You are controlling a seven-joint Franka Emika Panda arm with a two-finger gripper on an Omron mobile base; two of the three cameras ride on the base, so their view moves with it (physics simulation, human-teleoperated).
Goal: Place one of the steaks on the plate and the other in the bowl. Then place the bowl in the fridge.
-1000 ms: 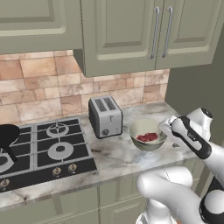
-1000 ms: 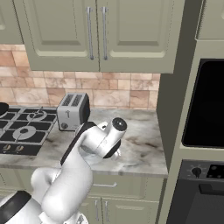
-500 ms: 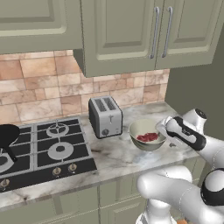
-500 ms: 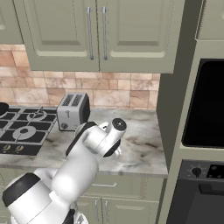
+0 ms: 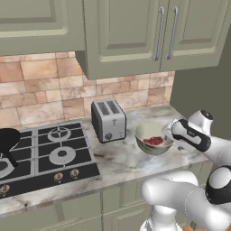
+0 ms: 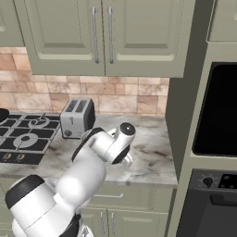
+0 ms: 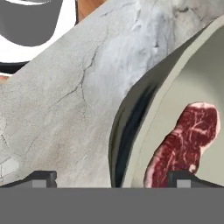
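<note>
A beige-grey bowl (image 5: 145, 131) stands on the marble counter just right of the toaster, with a dark red steak (image 5: 154, 141) lying inside it. My gripper (image 5: 172, 134) is at the bowl's right rim. In the hand view the gripper (image 7: 113, 179) is open, its fingertips (image 7: 43, 178) set wide apart on either side of the bowl's wall (image 7: 144, 109), one outside over the counter and one inside beside the steak (image 7: 183, 135). The pads do not touch the rim. The plate, the other steak and the fridge are out of view.
A silver toaster (image 5: 108, 119) stands left of the bowl, with the gas hob (image 5: 45, 153) and a black pan (image 5: 6, 140) further left. A tall cabinet with a black built-in oven (image 6: 217, 111) closes the counter's right end. Wall cabinets hang overhead.
My hand has slid a little to the left, closer to the bowl's right rim. The bowl and the steak have moved slightly to the right.
</note>
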